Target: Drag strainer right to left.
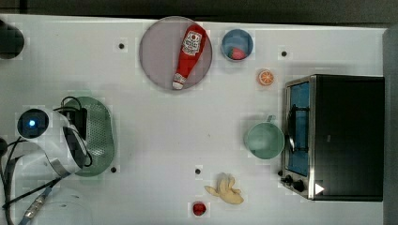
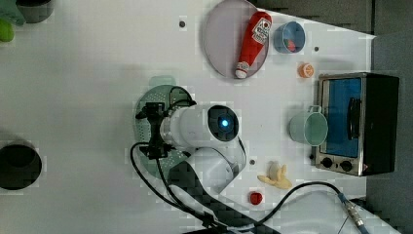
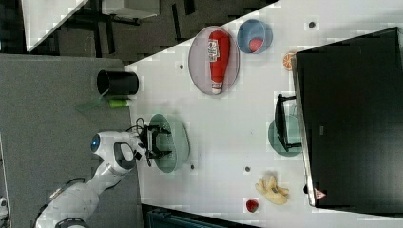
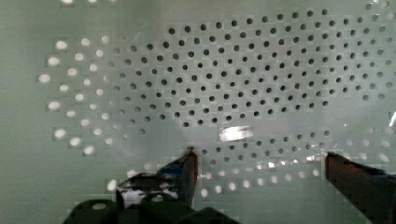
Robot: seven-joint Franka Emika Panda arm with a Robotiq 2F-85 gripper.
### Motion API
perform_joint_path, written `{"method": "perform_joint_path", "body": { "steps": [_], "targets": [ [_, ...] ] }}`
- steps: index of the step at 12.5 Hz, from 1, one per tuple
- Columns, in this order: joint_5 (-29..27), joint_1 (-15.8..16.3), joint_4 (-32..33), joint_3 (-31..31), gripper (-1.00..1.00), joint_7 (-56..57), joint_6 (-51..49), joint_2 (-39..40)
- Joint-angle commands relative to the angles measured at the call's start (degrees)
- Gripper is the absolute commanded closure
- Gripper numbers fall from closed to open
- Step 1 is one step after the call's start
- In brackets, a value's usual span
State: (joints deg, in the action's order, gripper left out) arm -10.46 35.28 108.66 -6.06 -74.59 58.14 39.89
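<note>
**Spotter:** Where's the strainer (image 1: 99,136) sitting?

**Operator:** Far over on the top view's left side of the counter (image 1: 169,136), well apart from the cup (image 1: 264,140) and the toaster oven (image 1: 335,137) on the top view's right. By my read it already lies at the left end, so the drag looks about done.

**Spotter:** And your claw?

**Operator:** My claw (image 4: 261,170) hangs directly over the strainer's bowl, released, jaws spread wide with nothing between them. In the wrist view I see the holed bottom right below the two fingertips (image 4: 190,163); I can't tell whether they touch it.

**Spotter:** So which way does the strainer lie from you?

**Operator:** Straight below, no offset. Its long axis runs up and down in the top view, crosswise to the drag line.

**Spotter:** Arm pose?

**Operator:** In the left view the arm (image 2: 204,127) reaches out from the lower edge, forearm roughly level above the strainer, wrist bent so the claw points down into it. I judge the next move is a straight lift clear.
</note>
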Motion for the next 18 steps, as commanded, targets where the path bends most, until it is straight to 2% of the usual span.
{"method": "perform_joint_path", "body": {
  "steps": [1,4,8,14,16,18],
  "targets": [
    [-0.7,1.6,-2.2,0.6,-1.00,-5.8,1.1,-0.1],
    [0.3,1.6,-1.7,1.2,-1.00,1.5,-1.3,-3.0],
    [1.2,1.5,0.0,6.5,-1.00,21.2,-12.8,-13.6],
    [2.1,0.8,-0.3,25.3,-1.00,44.9,-27.7,-33.3],
    [5.1,0.5,-0.5,31.9,-1.00,53.1,-33.9,-39.2],
    [11.2,0.0,-0.5,37.5,-1.00,59.8,-39.6,-44.3]
  ]
}}
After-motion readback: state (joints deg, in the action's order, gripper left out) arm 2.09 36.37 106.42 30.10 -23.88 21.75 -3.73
